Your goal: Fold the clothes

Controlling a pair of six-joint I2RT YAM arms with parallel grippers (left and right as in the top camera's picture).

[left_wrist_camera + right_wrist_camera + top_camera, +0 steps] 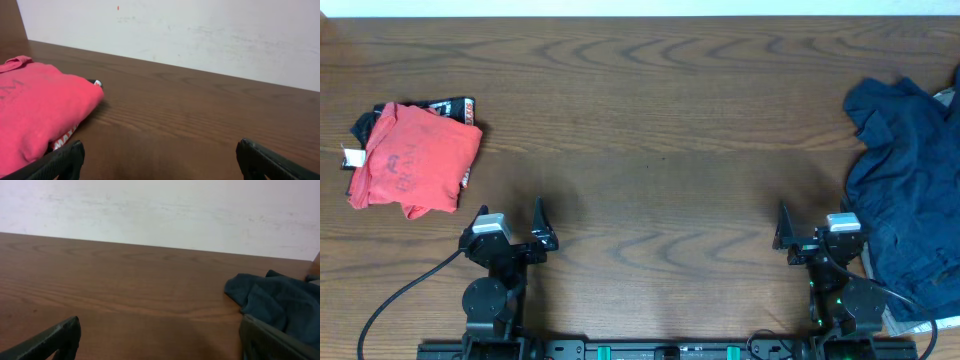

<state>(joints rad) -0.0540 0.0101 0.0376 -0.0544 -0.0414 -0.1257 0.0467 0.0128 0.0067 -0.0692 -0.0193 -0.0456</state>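
A crumpled pile of dark navy clothes lies at the table's right edge, unfolded; part of it shows in the right wrist view. My right gripper is open and empty, just left of the pile; in its own view its right finger is close to the cloth. My left gripper is open and empty near the front left, also seen in its own view, with nothing between the fingers.
A folded red shirt lies on a folded black garment with white print at the far left; the red shirt fills the left of the left wrist view. A white wall stands behind the wooden table.
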